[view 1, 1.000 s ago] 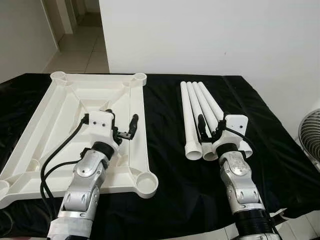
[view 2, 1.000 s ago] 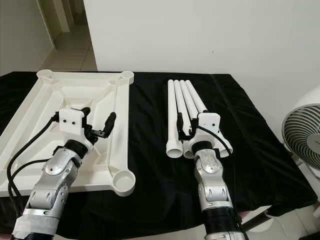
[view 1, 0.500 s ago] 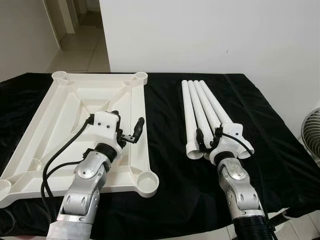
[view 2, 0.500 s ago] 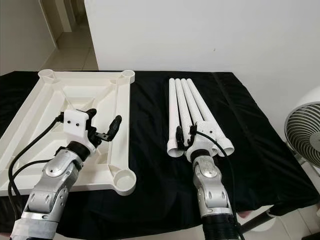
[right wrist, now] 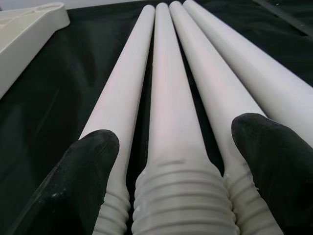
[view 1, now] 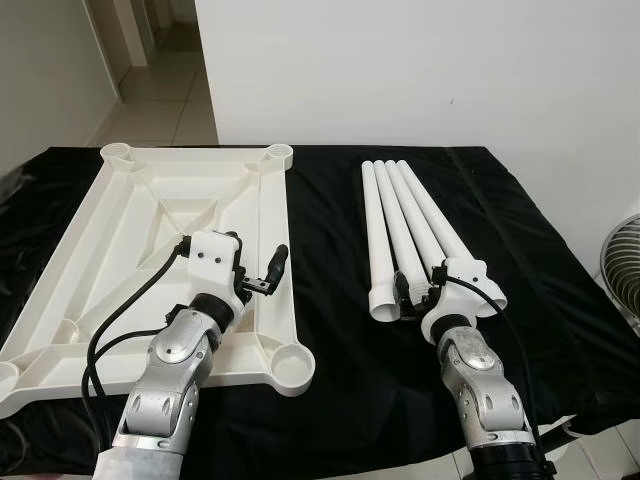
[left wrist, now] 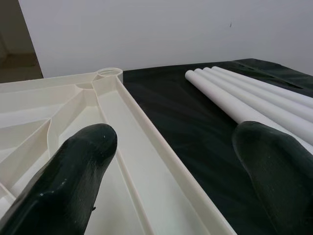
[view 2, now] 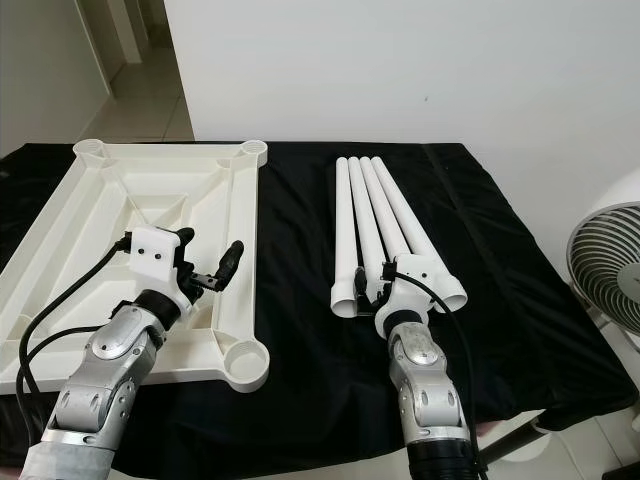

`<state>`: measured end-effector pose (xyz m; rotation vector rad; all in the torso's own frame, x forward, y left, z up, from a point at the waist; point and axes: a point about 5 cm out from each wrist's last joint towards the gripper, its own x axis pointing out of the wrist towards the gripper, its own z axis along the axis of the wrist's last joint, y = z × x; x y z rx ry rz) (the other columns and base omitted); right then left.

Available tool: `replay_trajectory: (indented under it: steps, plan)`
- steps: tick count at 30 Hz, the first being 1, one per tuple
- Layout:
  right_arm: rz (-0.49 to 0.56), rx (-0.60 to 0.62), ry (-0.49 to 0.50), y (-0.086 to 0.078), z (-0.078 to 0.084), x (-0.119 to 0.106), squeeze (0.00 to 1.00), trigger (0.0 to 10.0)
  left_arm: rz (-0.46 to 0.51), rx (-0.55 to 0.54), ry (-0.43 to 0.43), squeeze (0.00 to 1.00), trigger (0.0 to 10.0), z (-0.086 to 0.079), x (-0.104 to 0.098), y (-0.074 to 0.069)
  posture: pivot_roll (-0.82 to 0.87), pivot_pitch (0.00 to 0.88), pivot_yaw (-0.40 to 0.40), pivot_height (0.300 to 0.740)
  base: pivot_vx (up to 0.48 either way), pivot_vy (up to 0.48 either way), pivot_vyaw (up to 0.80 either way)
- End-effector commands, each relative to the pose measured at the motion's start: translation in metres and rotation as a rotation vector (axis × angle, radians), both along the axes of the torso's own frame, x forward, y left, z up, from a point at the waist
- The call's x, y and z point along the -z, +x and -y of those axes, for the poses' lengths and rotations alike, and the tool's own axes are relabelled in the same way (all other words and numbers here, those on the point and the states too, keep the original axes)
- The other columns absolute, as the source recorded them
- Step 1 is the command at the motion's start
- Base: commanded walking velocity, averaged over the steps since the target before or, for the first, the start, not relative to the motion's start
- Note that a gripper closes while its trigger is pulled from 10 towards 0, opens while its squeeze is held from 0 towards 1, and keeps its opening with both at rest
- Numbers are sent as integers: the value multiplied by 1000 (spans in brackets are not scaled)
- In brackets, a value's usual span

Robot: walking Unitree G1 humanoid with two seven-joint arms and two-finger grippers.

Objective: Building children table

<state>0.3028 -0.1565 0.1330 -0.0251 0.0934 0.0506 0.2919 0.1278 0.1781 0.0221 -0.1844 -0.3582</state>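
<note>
Four white table legs (view 1: 405, 225) lie side by side on the black-draped bench (view 1: 330, 250), their ribbed, threaded ends towards me so that I can take one by the collar and carry it to a socket. My right tool (right wrist: 171, 161) is at those ends with its fingers apart, straddling the second leg from the tabletop's side, the pads not yet touching it.

The legs are plain, smooth tubes that fan slightly apart at the near end and flare into ridged screw collars.

Well apart from that tool, on its left, the white tabletop (view 1: 120, 215) rests upside down, ribs and round corner sockets (view 1: 285, 368) facing up, which I judge is how it must lie to receive the legs. My left tool (view 1: 255, 272) hovers over the tabletop's right-hand rail, fingers spread wide and empty, one over the tray and one over the dark cloth, probably ready to steady the frame.
</note>
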Motion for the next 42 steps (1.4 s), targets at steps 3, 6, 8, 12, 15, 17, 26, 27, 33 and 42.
replay_trajectory:
  steps: [3,6,8,12,15,17,26,27,33,42]
  plan:
    - [-130,-38,5,-6,-2,24,0,10000,2,14,11,0,10000,1,-2,-1,5,28,12,740,0,0,0]
    - [-142,-33,18,-7,-1,25,0,10000,4,13,12,0,10000,1,-2,-1,7,24,12,740,0,0,0]
    - [-148,-35,21,-6,0,26,0,10000,6,12,13,0,10000,1,-2,-1,7,24,12,740,0,0,0]
    - [-169,-60,22,-7,1,28,0,10000,6,8,15,0,10000,0,-3,-1,8,17,12,740,0,0,0]
    - [-175,-58,36,-8,1,29,0,10000,4,6,15,0,10000,-1,-2,-1,10,11,12,740,0,0,0]
    - [-145,-57,32,-8,0,29,0,10000,4,6,18,0,10000,-2,-2,-2,12,9,12,740,0,0,0]
    - [-120,-29,58,-4,2,27,0,10000,5,8,22,0,10000,-1,-2,-1,16,3,15,740,0,0,0]
    - [-118,-26,55,-3,2,28,0,10000,5,9,23,0,10000,-1,-2,-1,16,3,15,740,0,0,0]
    - [-119,2,50,-3,4,32,0,9333,-6,13,28,0,10000,-1,0,-3,17,3,18,740,0,0,0]
    - [-87,22,33,2,9,32,0,4745,-28,162,79,0,10000,13,5,-12,15,11,22,740,0,0,0]
